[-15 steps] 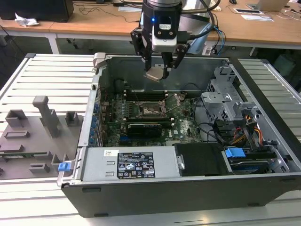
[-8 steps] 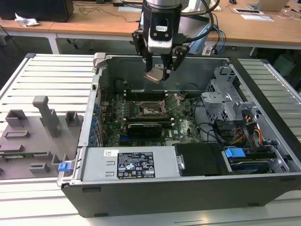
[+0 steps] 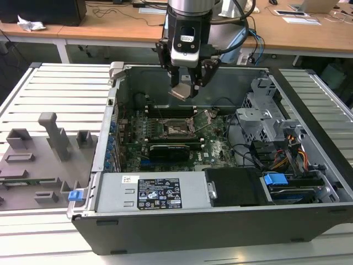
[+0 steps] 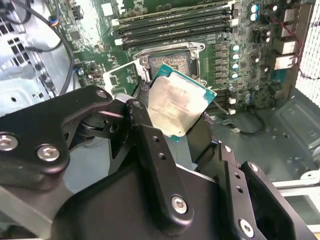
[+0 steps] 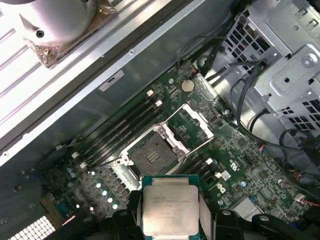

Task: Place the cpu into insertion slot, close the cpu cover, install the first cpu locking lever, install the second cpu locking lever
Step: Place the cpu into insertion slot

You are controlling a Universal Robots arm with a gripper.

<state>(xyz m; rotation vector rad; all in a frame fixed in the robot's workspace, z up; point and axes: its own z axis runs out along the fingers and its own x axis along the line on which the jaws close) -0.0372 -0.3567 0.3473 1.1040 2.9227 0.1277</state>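
The jaws of the gripper (image 3: 185,88) clamp the cpu (image 5: 170,210). The exterior view shows it raised clear of the insertion slot (image 3: 177,128), and the first wrist view shows the cpu cover (image 5: 202,119) flipped open.

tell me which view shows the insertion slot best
The first wrist view: the insertion slot lies fully exposed, its dark contact field unobstructed. In the second wrist view the held cpu covers its near edge. The exterior view shows it obliquely from farther off.
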